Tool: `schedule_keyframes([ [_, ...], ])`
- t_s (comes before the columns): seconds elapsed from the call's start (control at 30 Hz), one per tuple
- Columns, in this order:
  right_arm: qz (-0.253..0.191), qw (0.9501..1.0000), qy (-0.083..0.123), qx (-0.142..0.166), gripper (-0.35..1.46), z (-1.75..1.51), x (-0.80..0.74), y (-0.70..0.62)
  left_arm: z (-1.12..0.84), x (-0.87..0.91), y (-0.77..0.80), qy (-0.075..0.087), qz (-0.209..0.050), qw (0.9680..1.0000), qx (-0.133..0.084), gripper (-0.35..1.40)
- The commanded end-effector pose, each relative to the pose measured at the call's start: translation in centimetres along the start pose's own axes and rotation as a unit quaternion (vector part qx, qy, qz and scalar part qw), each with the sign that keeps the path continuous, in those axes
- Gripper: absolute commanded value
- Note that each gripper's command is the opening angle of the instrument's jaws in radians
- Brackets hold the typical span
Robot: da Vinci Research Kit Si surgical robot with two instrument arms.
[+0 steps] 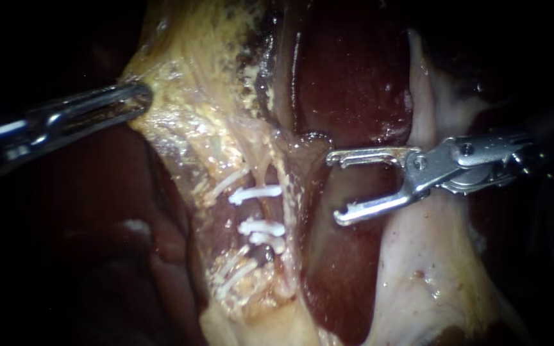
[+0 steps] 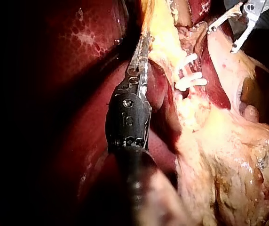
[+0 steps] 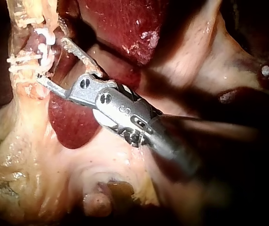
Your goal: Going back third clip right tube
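Three white clips [image 1: 259,216] sit stacked across a thin tube in the yellowish tissue at mid view; which tube it is I cannot tell. My right instrument [image 1: 336,187] comes in from the right with its jaws wide open and empty, tips just right of the clips and clear of them. In the right wrist view its open jaws [image 3: 51,61] stand right beside the clips [image 3: 43,44]. My left instrument [image 1: 137,101] reaches in from the left, jaws shut on the edge of the yellowish tissue [image 1: 190,122]. The left wrist view shows those jaws [image 2: 142,54] on the same tissue edge.
Dark red liver [image 1: 347,83] lies behind and between the tissue folds. A pale, smooth fold [image 1: 431,256] runs under my right instrument. Ahead of the left instrument in its wrist view are the clips [image 2: 191,80] and my right instrument [image 2: 221,39].
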Motion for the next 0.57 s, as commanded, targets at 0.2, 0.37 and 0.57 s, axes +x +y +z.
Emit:
schedule_keyframes([
  [0.2, -0.003, 1.0000, 0.000, 0.001, 0.60, 0.00, 0.04, -0.03, 0.19, 0.04, -0.11, 0.004, 0.001, 1.0000, 0.006, -0.35],
  [0.37, -0.002, 1.0000, 0.000, 0.001, 0.60, 0.00, 0.05, -0.03, 0.20, 0.04, -0.14, 0.004, 0.001, 1.0000, 0.008, -0.35],
  [0.57, -0.002, 1.0000, 0.000, 0.001, 0.60, 0.00, 0.06, -0.03, 0.17, 0.04, -0.14, 0.005, 0.001, 1.0000, 0.009, -0.35],
])
